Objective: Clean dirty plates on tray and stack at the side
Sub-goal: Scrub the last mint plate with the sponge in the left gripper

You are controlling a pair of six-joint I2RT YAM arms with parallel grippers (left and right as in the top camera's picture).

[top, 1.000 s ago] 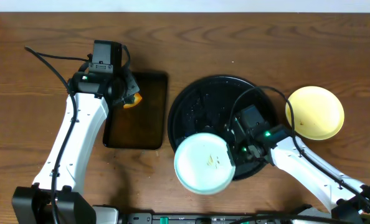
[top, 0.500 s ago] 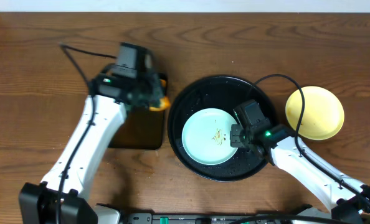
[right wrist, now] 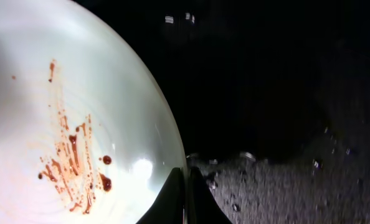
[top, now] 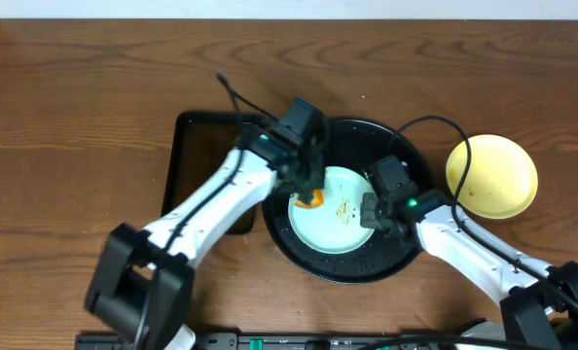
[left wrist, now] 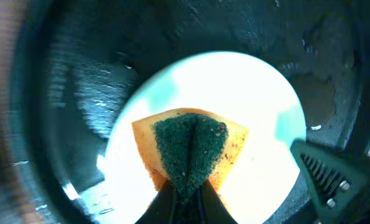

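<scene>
A pale mint-white plate point(top: 336, 212) with brownish specks lies in the round black tray point(top: 313, 263). My right gripper point(top: 369, 216) is shut on the plate's right rim point(right wrist: 172, 149); brown smears show on the plate in the right wrist view point(right wrist: 73, 155). My left gripper point(top: 310, 194) is shut on an orange sponge with a green scrub side point(left wrist: 191, 149) and holds it above the plate's left part point(left wrist: 260, 93). A pale yellow plate point(top: 491, 176) lies on the bare wood to the right of the tray.
A smaller dark rectangular tray point(top: 197, 165) lies left of the black tray, partly under my left arm. The black tray's floor is wet with droplets point(right wrist: 284, 180). Brown wood tabletop point(top: 75, 146) surrounds everything.
My left gripper has swung right from the rectangular tray, with the sponge, to above the plate. My right gripper carried the plate from the tray's front rim into the tray and holds it there.
</scene>
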